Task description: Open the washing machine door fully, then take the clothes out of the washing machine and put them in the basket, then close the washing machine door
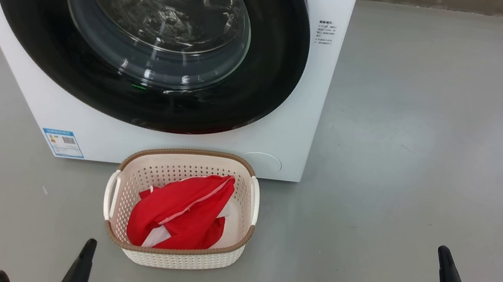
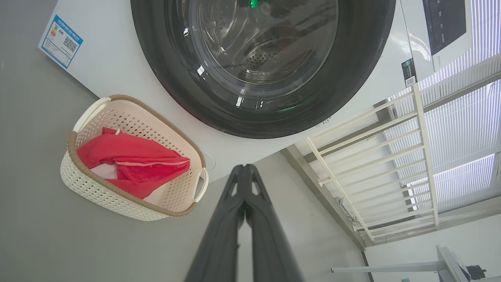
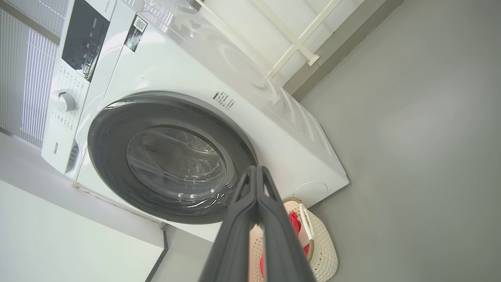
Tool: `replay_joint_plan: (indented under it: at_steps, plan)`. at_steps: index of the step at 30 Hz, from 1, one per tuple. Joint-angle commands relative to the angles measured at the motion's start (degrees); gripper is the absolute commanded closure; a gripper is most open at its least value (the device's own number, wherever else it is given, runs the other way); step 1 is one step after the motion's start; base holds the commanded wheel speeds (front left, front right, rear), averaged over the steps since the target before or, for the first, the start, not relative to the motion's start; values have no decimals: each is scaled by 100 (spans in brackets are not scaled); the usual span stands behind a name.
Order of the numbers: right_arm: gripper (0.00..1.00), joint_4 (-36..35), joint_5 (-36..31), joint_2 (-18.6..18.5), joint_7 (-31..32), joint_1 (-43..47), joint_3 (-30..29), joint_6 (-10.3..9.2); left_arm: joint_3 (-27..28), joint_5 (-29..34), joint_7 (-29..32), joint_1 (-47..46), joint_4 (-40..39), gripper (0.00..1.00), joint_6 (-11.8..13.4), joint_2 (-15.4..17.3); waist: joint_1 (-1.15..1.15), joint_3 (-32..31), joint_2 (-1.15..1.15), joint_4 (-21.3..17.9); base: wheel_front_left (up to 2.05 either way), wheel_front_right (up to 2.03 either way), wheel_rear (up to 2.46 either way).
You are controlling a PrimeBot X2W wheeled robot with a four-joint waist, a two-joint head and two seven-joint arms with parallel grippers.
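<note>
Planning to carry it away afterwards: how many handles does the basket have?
2. The left handle and the right handle sit on opposite sides of the basket; none seems hidden.

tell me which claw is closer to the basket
The left claw, at the lower left of the head view, just off the near left corner of the basket. The right claw sits much farther off to the right.
</note>
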Motion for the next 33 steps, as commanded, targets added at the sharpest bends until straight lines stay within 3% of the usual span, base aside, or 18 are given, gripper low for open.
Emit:
replay_joint_plan:
  at_steps: [1, 33]
  plan:
    - [100, -94, 214, -110, 16, -321, 64, 3, 174, -192, 41, -290, -88, 100, -62, 72, 0, -2, 0, 2, 0, 0, 0]
    - [100, 408, 2639, -272, 362, -830, 177, -3, 459, -2417, 490, -739, 397, 100, -421, 74, 0, -54, 0, 39, 0, 0, 0]
